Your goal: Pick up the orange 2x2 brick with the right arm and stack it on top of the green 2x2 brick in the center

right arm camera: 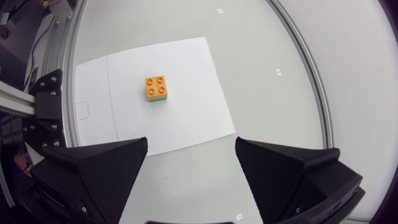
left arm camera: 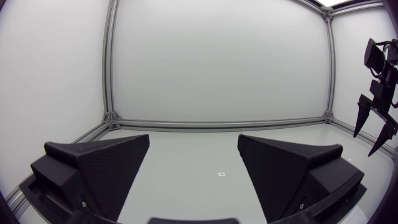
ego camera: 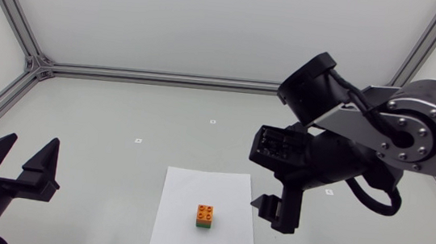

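1. The orange 2x2 brick (ego camera: 205, 212) sits squarely on the green 2x2 brick (ego camera: 204, 226), studs up. Together they stand near the middle of a white paper sheet (ego camera: 182, 236), which seems to mark the central stacking spot.
2. The right gripper (ego camera: 272, 214) hangs above the table just beside the stack. Its fingers are spread wide and hold nothing, so I judge the stacking done and the brick let go.
3. The left gripper (ego camera: 32, 150) is held raised at its own side, well apart from the bricks. Its jaws are also wide and empty, which suits a task that gives it no part.
4. No brand or label can be read. Small square marks (ego camera: 138, 140) dot the table, perhaps position markers, but they are too small to tell.
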You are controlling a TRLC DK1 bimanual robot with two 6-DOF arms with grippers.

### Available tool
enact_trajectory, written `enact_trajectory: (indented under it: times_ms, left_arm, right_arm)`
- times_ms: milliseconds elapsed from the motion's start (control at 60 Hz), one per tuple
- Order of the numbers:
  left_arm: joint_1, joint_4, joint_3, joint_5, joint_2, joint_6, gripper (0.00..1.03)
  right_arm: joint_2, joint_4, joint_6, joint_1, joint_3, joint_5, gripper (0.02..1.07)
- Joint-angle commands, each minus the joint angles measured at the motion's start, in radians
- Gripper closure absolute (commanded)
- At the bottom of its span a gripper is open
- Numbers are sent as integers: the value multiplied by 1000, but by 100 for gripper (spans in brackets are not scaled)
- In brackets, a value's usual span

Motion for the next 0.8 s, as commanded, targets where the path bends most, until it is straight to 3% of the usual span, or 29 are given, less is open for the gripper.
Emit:
enact_trajectory:
  times_ms: [0,350,783]
  left_arm:
    - [-1,-11,-41,3,-4,6,4]
    - [-1,-11,-41,3,-4,6,4]
    - [-1,-11,-41,3,-4,6,4]
  right_arm:
    - [-90,41,28,-73,-70,-2,7]
    - [-368,186,67,-392,-234,-1,7]
    - [-686,424,75,-595,-488,13,7]
